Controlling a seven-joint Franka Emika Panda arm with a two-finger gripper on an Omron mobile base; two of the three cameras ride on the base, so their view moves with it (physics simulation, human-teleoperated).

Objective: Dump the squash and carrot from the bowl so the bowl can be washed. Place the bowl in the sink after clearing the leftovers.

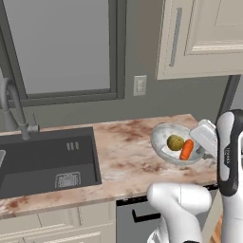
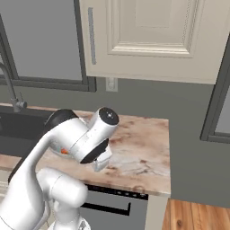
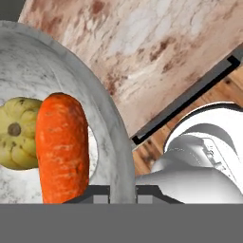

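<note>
My claw [image 3: 122,193] pinches bowl [image 1: 163,131] rim near counter [image 1: 128,156] right edge; tip slowly so squash [image 1: 175,142], carrot [image 1: 187,149] slide out

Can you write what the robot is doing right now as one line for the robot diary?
end effector: shut on bowl rim | bowl: tilted over counter | squash, carrot: inside bowl | sink: no bowl

Carrot [image 3: 62,147] beside squash [image 3: 18,133] in bowl [image 3: 111,142], rim between hand [image 3: 122,194] fingertips.
</note>
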